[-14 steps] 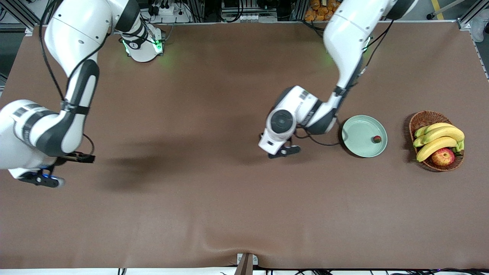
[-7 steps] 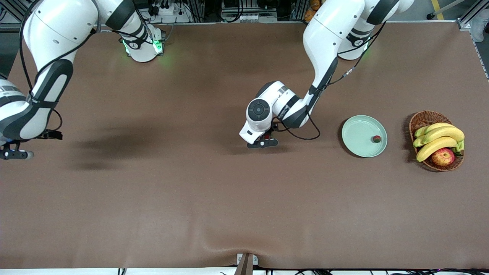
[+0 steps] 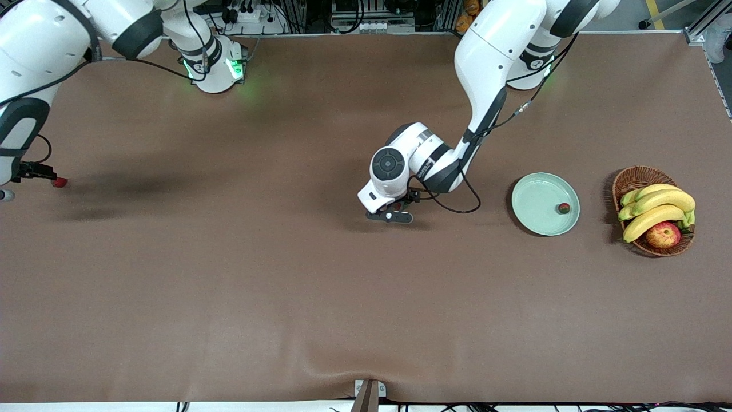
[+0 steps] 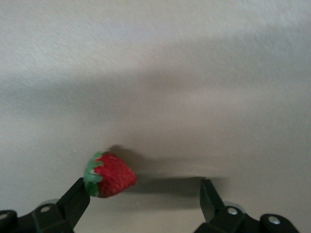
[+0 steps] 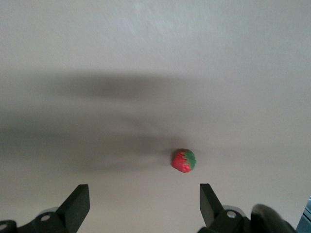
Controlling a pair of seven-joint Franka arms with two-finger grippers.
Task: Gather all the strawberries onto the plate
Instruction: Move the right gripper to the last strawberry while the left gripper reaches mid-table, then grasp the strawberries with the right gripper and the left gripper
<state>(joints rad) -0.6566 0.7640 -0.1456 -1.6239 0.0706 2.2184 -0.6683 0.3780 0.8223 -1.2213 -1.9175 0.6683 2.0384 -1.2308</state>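
Brown cloth covers the whole worktop (image 3: 320,297), with the two arm bases along its edge farthest from the front camera. One strawberry (image 3: 564,208) lies inside the plate (image 3: 534,194), close to the rim on the side facing the wicker basket (image 3: 629,178). A second strawberry (image 4: 110,174) lies on the bare cloth near the middle of the worktop, well apart from the plate toward the right arm's end; in the left wrist view it sits low between the spread fingers (image 4: 74,201), right against one of them and clear of the other, green cap turned toward that finger. The left claw (image 3: 398,209) is down at the cloth over this berry, fully spread, gripping nothing. A third strawberry (image 3: 59,182) lies at the right arm's end of the worktop, near the cloth's edge; the right wrist view shows it as a small red berry (image 5: 183,161) with its cap to one side, on bare cloth ahead of the finger gap, not touched. The right claw (image 5: 141,201) hangs above the cloth beside this berry, fingers wide apart, nothing held; in the front view it is mostly cut off at the picture's edge. The plate, pale mint green, is otherwise bare. Just beside it, toward the left arm's end, the basket holds a bunch of bananas (image 3: 657,207) and a red-yellow apple (image 3: 663,234)
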